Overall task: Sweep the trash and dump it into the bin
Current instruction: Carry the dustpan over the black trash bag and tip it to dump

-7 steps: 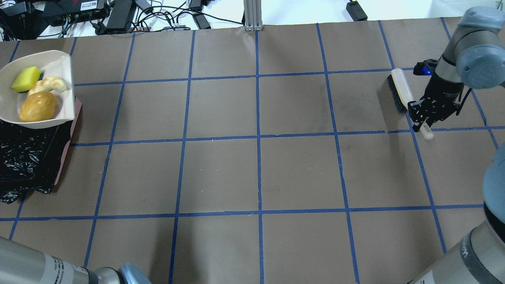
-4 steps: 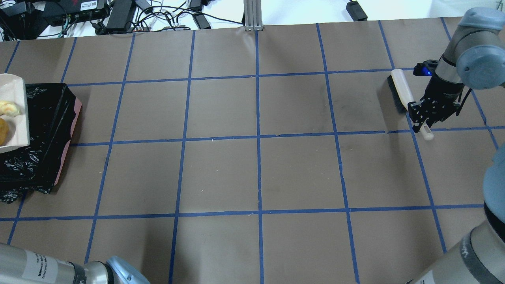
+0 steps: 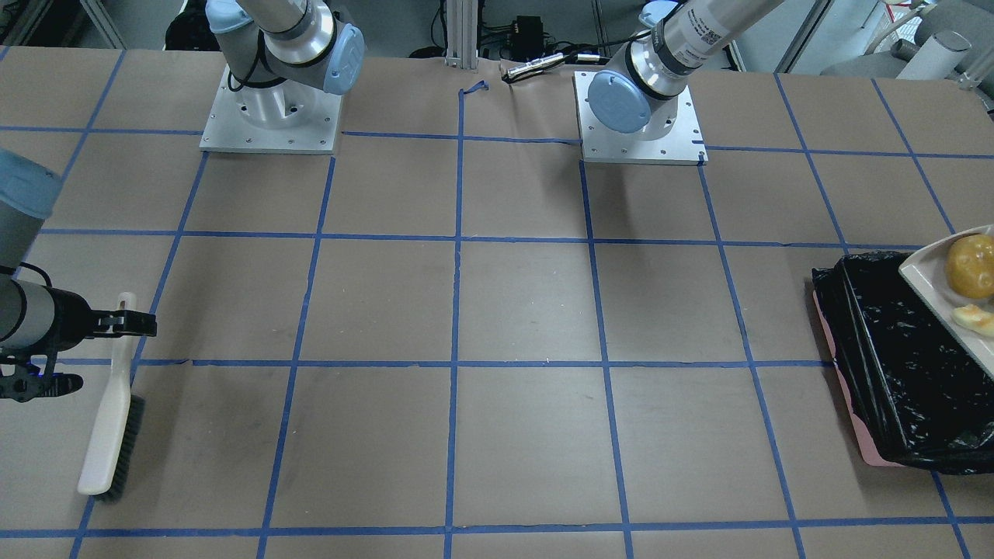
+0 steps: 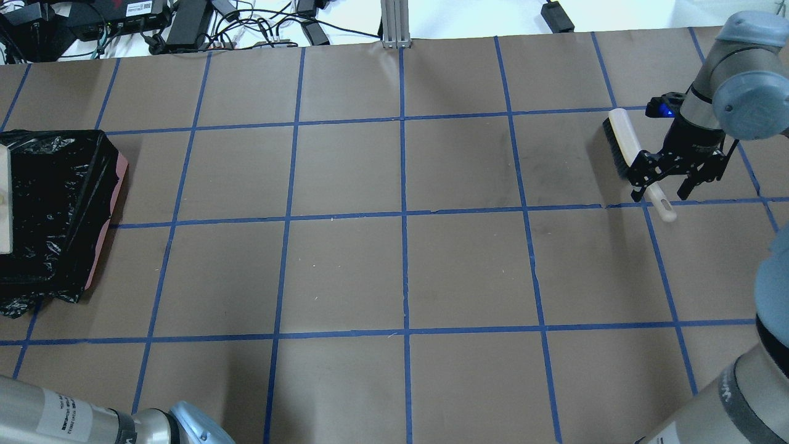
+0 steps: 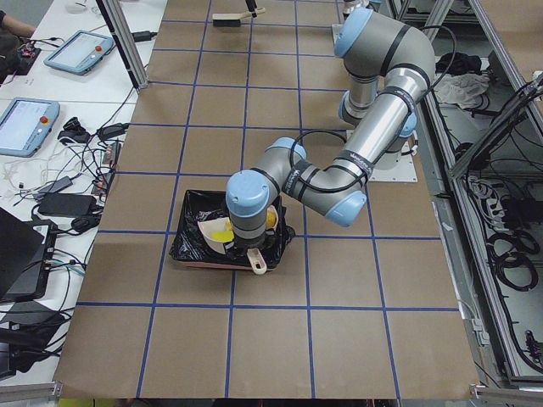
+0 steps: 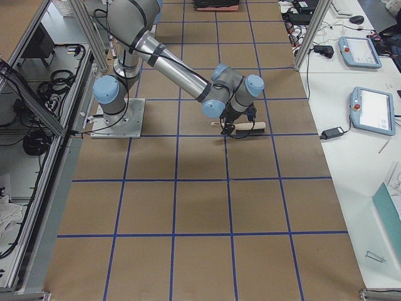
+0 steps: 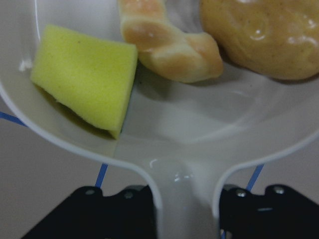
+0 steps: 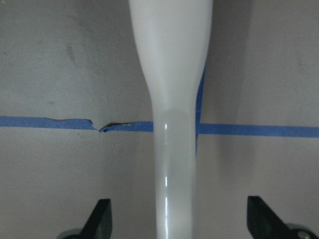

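Observation:
My left gripper (image 7: 184, 211) is shut on the handle of the beige dustpan (image 7: 199, 124). It holds the pan over the bin (image 4: 55, 209), a pink container lined with a black bag at the table's left end. In the pan lie the yellow sponge (image 7: 84, 79), the tan croissant piece (image 7: 169, 45) and the golden-brown potato lump (image 7: 264, 35). In the front view the pan (image 3: 932, 283) shows above the bin (image 3: 893, 357). My right gripper (image 4: 662, 188) is open, its fingers (image 8: 99, 221) apart on either side of the handle of the white brush (image 4: 625, 145), which lies on the table.
Cables and power bricks (image 4: 185, 18) and a metal post (image 4: 394, 24) lie along the table's far edge. The two arm bases (image 3: 272, 116) stand at the robot's side. Blue tape lines grid the brown table cover (image 4: 400, 271).
The dustpan with the trash has moved left over the bin, almost out of the overhead view. My right gripper has opened and let go of the brush handle.

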Controlling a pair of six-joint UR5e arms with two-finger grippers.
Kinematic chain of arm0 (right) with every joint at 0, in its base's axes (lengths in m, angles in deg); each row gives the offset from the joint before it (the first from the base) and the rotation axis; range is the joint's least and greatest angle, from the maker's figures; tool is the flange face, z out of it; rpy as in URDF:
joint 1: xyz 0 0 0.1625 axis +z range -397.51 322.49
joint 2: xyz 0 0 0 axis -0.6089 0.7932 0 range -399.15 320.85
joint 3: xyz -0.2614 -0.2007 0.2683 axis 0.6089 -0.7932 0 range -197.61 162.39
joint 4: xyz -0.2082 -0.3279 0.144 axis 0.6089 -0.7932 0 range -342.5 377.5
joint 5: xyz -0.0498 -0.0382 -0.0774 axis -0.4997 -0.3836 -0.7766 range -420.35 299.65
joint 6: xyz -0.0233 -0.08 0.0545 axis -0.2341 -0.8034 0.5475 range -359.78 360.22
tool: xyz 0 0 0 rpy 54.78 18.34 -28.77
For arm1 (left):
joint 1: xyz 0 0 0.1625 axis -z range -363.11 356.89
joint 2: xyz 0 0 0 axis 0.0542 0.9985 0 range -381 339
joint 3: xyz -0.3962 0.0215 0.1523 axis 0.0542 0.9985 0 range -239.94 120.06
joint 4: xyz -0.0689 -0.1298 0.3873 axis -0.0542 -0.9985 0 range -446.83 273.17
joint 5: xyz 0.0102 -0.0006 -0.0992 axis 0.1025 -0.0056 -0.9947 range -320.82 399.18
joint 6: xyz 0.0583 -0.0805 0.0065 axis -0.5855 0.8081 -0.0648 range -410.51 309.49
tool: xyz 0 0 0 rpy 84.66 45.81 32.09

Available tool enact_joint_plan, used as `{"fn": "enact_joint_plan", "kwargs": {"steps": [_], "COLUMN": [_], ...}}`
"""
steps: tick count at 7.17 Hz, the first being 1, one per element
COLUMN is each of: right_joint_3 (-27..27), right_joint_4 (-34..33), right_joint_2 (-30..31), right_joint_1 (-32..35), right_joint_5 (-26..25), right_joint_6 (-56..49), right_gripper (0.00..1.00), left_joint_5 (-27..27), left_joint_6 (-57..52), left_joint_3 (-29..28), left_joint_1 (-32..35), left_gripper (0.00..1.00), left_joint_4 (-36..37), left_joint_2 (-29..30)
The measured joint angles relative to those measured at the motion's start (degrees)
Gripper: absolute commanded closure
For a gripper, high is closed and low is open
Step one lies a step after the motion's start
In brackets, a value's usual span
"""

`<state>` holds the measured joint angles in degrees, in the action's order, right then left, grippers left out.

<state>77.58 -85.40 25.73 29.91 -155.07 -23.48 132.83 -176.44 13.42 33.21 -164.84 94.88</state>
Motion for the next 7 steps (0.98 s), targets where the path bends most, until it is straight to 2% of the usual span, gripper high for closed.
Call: {"fn": "enact_joint_plan", "kwargs": {"steps": [1,3,7], "right_joint_3": [-0.10,-0.88,-1.74], "right_joint_4": [-0.28,-0.30,5.88], "right_joint_2": [0.15,1.92,14.85], "right_joint_1": [0.01,0.27,0.68], "right_joint_5": [0.00,0.01,0.04], "right_joint_6": [0.27,0.58,0.44], "right_gripper": [0.01,0.00,0.00], "left_joint_5": [3.37,6.73,10.63], "left_joint_6": [-2.14,-8.19,-15.50], "left_joint_3": [-0.01,0.14,0.55], "left_joint_1": [1.44,2.35,3.79], "left_gripper": [1.00,1.00,1.00], "left_joint_4": [0.40,0.86,1.25], "left_joint_2": [0.01,-0.05,-1.04]}}
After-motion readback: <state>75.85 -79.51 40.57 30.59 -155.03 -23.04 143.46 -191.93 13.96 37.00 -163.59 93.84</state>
